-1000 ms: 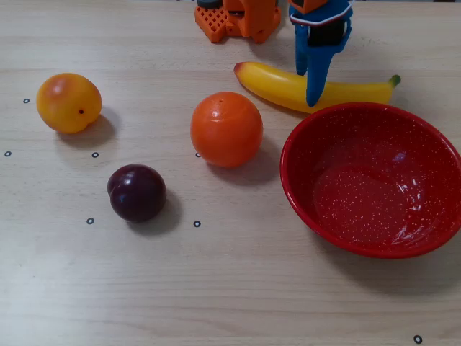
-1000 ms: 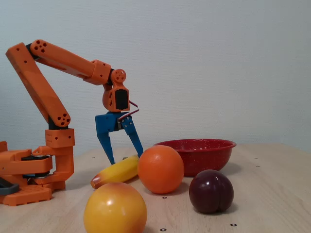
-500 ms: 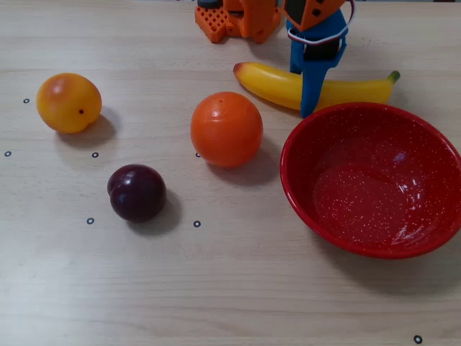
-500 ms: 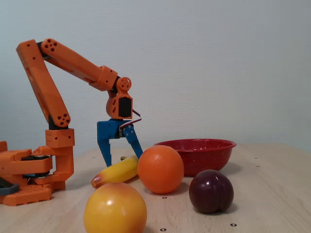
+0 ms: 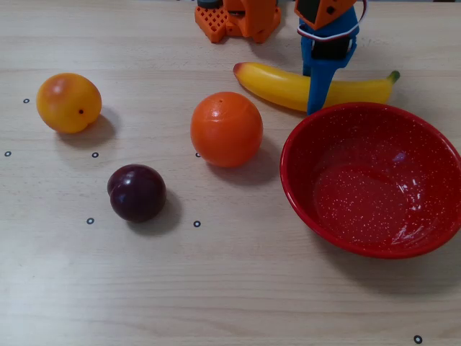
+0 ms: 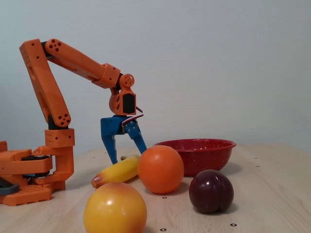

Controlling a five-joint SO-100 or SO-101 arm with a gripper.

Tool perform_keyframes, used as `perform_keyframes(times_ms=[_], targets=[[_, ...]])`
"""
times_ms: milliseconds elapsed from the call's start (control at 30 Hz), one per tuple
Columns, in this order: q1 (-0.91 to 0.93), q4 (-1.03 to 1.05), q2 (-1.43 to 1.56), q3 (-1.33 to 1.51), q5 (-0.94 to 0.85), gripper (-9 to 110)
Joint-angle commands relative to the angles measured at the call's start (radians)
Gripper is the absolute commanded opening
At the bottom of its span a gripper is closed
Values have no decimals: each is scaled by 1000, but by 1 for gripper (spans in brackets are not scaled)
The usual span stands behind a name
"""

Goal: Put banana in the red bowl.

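Observation:
The yellow banana (image 5: 277,83) lies on the table at the back, green stem to the right, just behind the red bowl's rim; it also shows in the fixed view (image 6: 119,171). The red speckled bowl (image 5: 338,130) stands at the right and holds nothing; in the fixed view (image 6: 199,155) it is behind the orange ball. My blue gripper (image 5: 311,90) is open and low over the banana's middle, one finger in front of it and the other behind. In the fixed view the gripper (image 6: 129,156) has its fingers spread. Whether they touch the banana I cannot tell.
An orange ball (image 5: 226,128) sits left of the bowl, close in front of the banana. A dark plum (image 5: 137,192) and a yellow-orange fruit (image 5: 68,102) lie further left. The arm's orange base (image 5: 238,18) stands at the table's back edge.

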Motion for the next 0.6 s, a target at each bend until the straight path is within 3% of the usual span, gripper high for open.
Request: perform_keyframes(times_ms=[0, 567], targets=[[-23, 11, 12, -81, 26, 30], [17, -55, -83, -49, -5, 28]])
